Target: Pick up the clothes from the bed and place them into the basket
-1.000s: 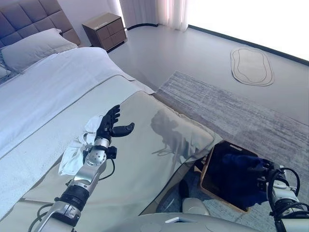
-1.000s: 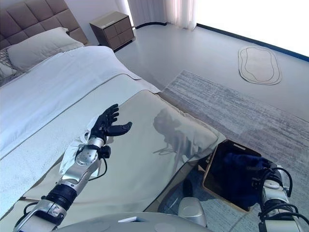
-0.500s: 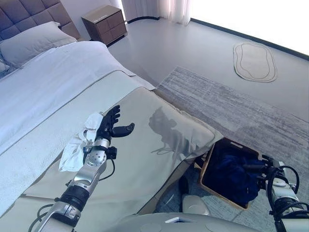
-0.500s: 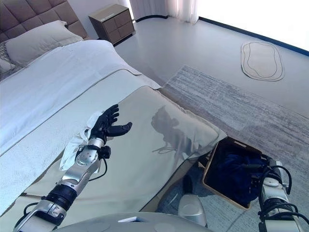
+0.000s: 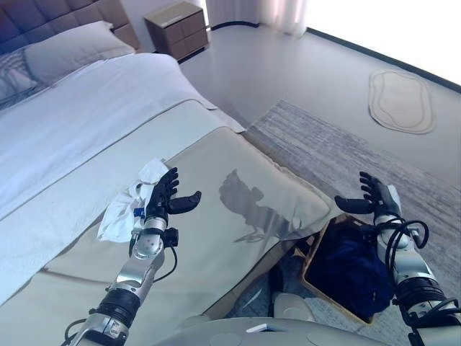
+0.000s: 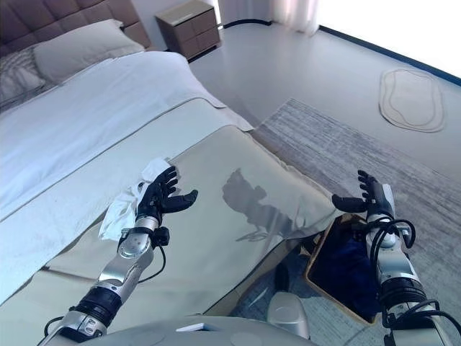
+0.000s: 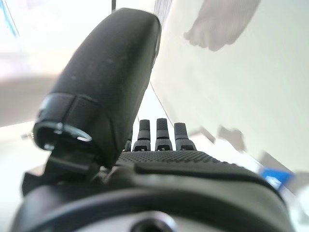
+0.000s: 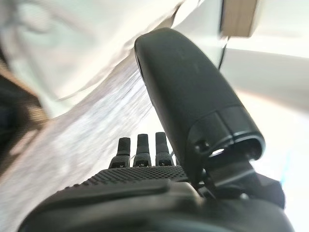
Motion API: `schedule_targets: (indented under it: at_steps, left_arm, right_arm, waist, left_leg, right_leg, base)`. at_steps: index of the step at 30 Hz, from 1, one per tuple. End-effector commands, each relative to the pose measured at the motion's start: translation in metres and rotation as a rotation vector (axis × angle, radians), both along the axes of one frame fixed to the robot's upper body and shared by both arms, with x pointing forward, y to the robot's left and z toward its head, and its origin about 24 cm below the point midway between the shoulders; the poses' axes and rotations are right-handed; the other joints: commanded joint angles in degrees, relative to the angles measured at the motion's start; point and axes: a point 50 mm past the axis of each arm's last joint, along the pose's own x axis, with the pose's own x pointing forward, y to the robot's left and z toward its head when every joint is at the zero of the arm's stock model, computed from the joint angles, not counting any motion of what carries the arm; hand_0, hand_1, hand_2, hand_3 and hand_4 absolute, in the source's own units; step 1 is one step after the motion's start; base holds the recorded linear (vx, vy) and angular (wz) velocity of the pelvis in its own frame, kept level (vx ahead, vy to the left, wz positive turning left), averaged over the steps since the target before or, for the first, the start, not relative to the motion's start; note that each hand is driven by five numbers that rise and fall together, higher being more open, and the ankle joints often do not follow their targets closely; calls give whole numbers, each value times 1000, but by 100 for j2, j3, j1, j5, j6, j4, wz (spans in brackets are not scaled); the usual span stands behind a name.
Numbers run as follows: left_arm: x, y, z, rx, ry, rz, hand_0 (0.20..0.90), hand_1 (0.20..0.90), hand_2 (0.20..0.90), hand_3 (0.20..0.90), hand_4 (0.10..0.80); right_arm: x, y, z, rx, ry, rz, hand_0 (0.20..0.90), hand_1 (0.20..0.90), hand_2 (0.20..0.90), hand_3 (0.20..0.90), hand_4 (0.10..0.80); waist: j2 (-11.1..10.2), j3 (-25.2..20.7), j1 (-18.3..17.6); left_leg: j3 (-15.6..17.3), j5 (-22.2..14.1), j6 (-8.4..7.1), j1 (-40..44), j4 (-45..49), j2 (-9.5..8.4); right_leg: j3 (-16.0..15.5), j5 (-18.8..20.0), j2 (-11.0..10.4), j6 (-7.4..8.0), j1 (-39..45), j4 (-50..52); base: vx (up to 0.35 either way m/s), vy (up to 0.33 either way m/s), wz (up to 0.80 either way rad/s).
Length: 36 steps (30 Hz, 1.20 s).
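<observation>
A crumpled white garment (image 5: 130, 205) lies on the beige bedspread (image 5: 216, 209), also in the right eye view (image 6: 133, 202). My left hand (image 5: 164, 200) hovers open just right of it, fingers straight, holding nothing; its fingers (image 7: 157, 133) show straight in the left wrist view. A wooden basket (image 5: 310, 261) stands on the floor by the bed's foot with dark blue clothes (image 5: 349, 267) inside. My right hand (image 5: 374, 198) is raised above the basket's far side, open and empty, fingers (image 8: 137, 147) straight in the right wrist view.
A grey rug (image 5: 338, 155) lies beside the bed under the basket. A small oval mat (image 5: 402, 101) lies farther off. A brown nightstand (image 5: 176, 27) stands by the headboard, with a pillow (image 5: 68, 58) on the bed.
My right hand has risen out of the basket, leaving the dark blue clothes inside, and is open. The camera has shifted. The left hand stays open by the white garment.
</observation>
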Motion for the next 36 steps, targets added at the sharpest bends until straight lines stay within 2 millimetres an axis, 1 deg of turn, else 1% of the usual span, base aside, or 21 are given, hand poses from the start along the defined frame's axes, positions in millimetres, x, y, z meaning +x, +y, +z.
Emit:
schedule_targets:
  at_steps: [1,5,7,8,10,11,12,15,17,18,19,21,22,23,25,27,28,30,31,34,36]
  left_arm:
    - [21,25,34,59,-186,98,900,900,900,900,800]
    - [14,32,29,66,-171,125,900,900,900,900,800]
    - [10,35,28,79,-166,128,900,900,900,900,800]
    - [9,37,27,87,-164,119,900,900,900,900,800]
    - [9,37,27,90,-160,87,900,900,900,900,800]
    - [12,34,28,90,-161,56,900,900,900,900,800]
    - [15,32,29,89,-164,38,900,900,900,900,800]
    - [20,27,30,91,-162,25,900,900,900,900,800]
    - [19,28,30,94,-154,21,900,900,900,900,800]
    - [19,28,31,96,-151,20,900,900,900,900,800]
    - [19,30,32,100,-146,15,900,900,900,900,800]
    - [19,34,36,117,-146,0,900,900,900,900,800]
    - [19,35,36,122,-147,-2,900,900,900,900,800]
    - [19,37,39,138,-155,-11,900,900,900,900,800]
    - [27,31,47,143,-198,-35,900,900,900,900,800]
    - [35,24,58,138,-239,-47,900,900,900,900,800]
    - [39,19,62,118,-270,-36,900,900,900,900,800]
    - [46,12,70,97,-317,-32,900,900,900,900,800]
    - [49,8,76,91,-340,-46,900,900,900,900,800]
    - [51,5,85,80,-385,-87,900,900,900,900,800]
    - [51,4,89,72,-406,-102,900,900,900,900,800]
  right_arm:
    - [57,23,84,-131,-335,124,900,900,900,900,800]
    - [73,43,104,-164,-380,188,900,900,900,900,800]
    - [78,51,109,-193,-383,217,900,900,900,900,800]
    - [82,55,112,-209,-386,226,900,900,900,900,800]
    - [83,55,117,-225,-393,213,900,900,900,900,800]
    - [84,54,120,-238,-396,190,900,900,900,900,800]
    - [86,53,124,-250,-401,177,900,900,900,900,800]
    - [95,58,135,-254,-406,187,900,900,900,900,800]
    - [101,63,140,-248,-408,193,900,900,900,900,800]
    - [102,64,141,-249,-408,193,900,900,900,900,800]
    - [104,67,141,-256,-407,193,900,900,900,900,800]
    - [104,71,141,-253,-410,196,900,900,900,900,800]
    - [104,71,140,-251,-410,197,900,900,900,900,800]
    - [105,73,142,-245,-418,205,900,900,900,900,800]
    - [106,78,148,-271,-438,211,900,900,900,900,800]
    - [106,78,156,-297,-462,210,900,900,900,900,800]
    - [109,79,166,-330,-481,224,900,900,900,900,800]
    - [115,76,184,-362,-515,222,900,900,900,900,800]
    - [118,70,194,-366,-525,208,900,900,900,900,800]
    - [122,58,211,-375,-526,174,900,900,900,900,800]
    - [123,55,216,-376,-525,159,900,900,900,900,800]
  waist:
    - [-237,-152,250]
    - [-288,-135,541]
    - [-310,-128,672]
    - [-317,-124,759]
    - [-312,-124,797]
    - [-319,-119,794]
    - [-322,-116,800]
    - [-320,-112,900]
    - [-310,-81,1000]
    - [-303,-80,1028]
    - [-288,-73,1086]
    - [-266,-27,1113]
    - [-266,-15,1113]
    - [-267,100,1085]
    - [-275,229,967]
    - [-303,328,908]
    - [-303,408,932]
    - [-288,551,1018]
    - [-276,634,1099]
    - [-234,804,1307]
    - [-199,912,1389]
  left_leg:
    - [-976,-60,-101,-442,129,-37]
    - [-1215,4,-122,-526,130,-65]
    - [-1307,43,-134,-562,120,-70]
    - [-1268,91,-157,-598,109,-31]
    - [-938,176,-220,-634,132,95]
    - [-631,232,-265,-693,200,184]
    - [-457,258,-288,-741,249,221]
    - [-473,216,-240,-799,331,182]
    - [-448,136,-154,-738,368,130]
    - [-455,122,-123,-735,372,110]
    - [-489,107,-45,-732,377,59]
    - [-618,47,97,-733,400,-52]
    - [-653,36,119,-734,411,-71]
    - [-865,18,118,-724,470,-80]
    - [-1194,-44,97,-803,579,-74]
    - [-1340,-40,134,-1072,757,-110]
    - [-1335,6,115,-1267,836,-131]
    - [-1316,92,44,-1511,915,-133]
    - [-1360,122,-3,-1640,965,-143]
    - [-1533,138,-78,-1897,1129,-173]
    - [-1596,95,-98,-1968,1249,-200]
  right_leg:
    - [-77,-1023,-33,156,717,301]
    - [-275,-1098,-65,95,798,335]
    - [-387,-1136,-78,66,840,359]
    - [-540,-1169,-91,47,869,385]
    - [-822,-1216,-133,29,904,435]
    - [-1082,-1218,-195,31,922,458]
    - [-1243,-1205,-256,49,921,475]
    - [-1416,-1212,-396,98,915,594]
    - [-1498,-1313,-497,136,968,809]
    - [-1516,-1362,-515,141,965,913]
    - [-1537,-1438,-584,163,895,1305]
    - [-1410,-1424,-659,238,576,2175]
    - [-1375,-1411,-671,252,490,2352]
    - [-1079,-1343,-609,287,258,2482]
    - [-591,-1292,-491,292,27,2033]
    - [-364,-1379,-307,181,9,1716]
    - [-402,-1399,-228,135,-7,1638]
    - [-587,-1451,-214,82,-56,1642]
    - [-687,-1491,-218,50,-67,1649]
    - [-948,-1656,-241,-49,-109,1798]
    - [-1077,-1783,-297,-105,-129,1970]
  base:
    - [-6,-18,29]
    - [27,-10,37]
    - [69,13,48]
    - [70,33,65]
    - [59,69,67]
    - [34,121,88]
    - [38,149,108]
    - [104,153,84]
    - [166,152,25]
    - [171,154,13]
    - [144,132,15]
    - [159,110,18]
    - [152,-1,37]
    - [94,-85,50]
    - [30,-146,58]
    - [-109,-120,79]
    - [-196,-94,95]
    - [-192,-37,45]
    - [-135,-8,21]
    - [-44,-18,34]
    - [12,15,31]
